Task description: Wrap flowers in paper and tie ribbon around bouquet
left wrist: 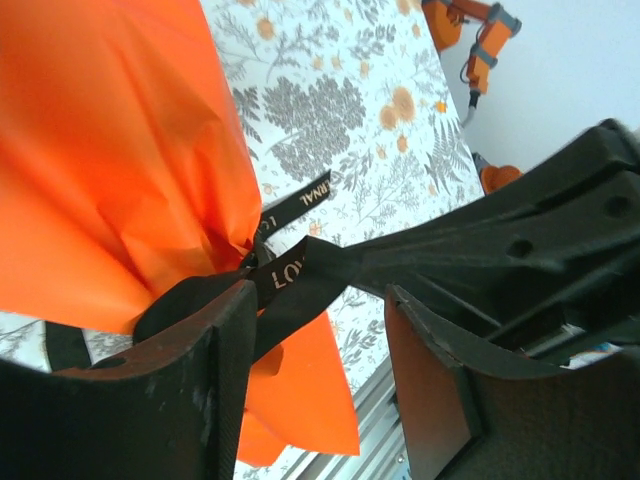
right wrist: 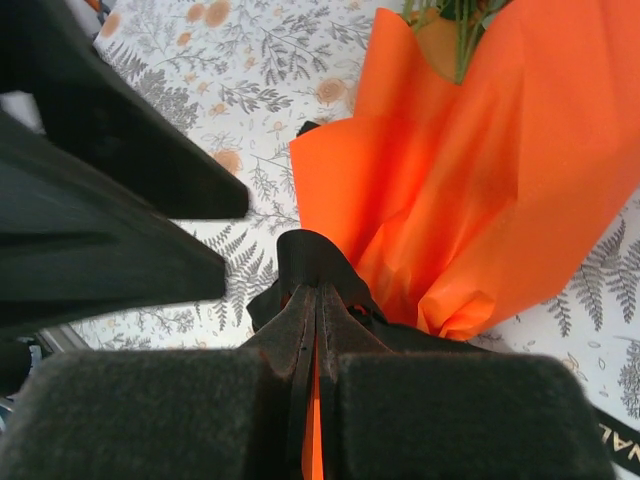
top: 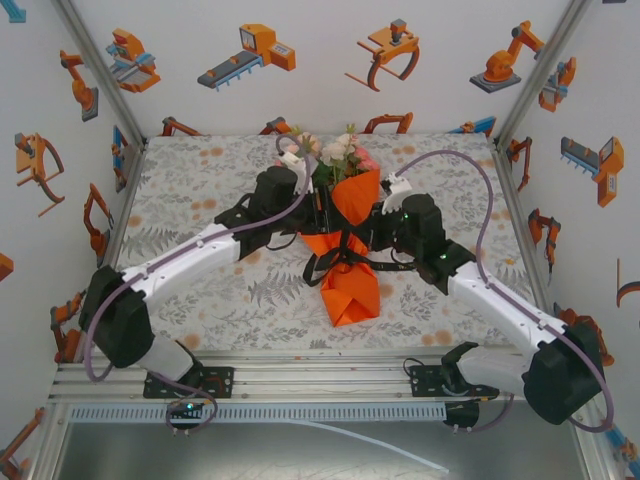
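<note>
Black ribbon (right wrist: pixel 310 255) is pinched tight in my right claw (right wrist: pixel 318 300) while the left claw (left wrist: pixel 320 310) stands partly open just beside the knot (left wrist: pixel 250 255), so I'd close it on a strand and pull evenly, cinching the orange paper (right wrist: pixel 480 180), with the flowers (top: pixel 335 150) lying on the table (top: pixel 200 180) beyond.

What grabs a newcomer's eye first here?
The bouquet lies mid-table, wrapped in bright orange paper, with pink and white roses at its far end. Next comes the black ribbon cinched around its pinched waist, where both arms meet. The right tool is shut on the ribbon, and the left tool stands open with the ribbon crossing its gap.
</note>
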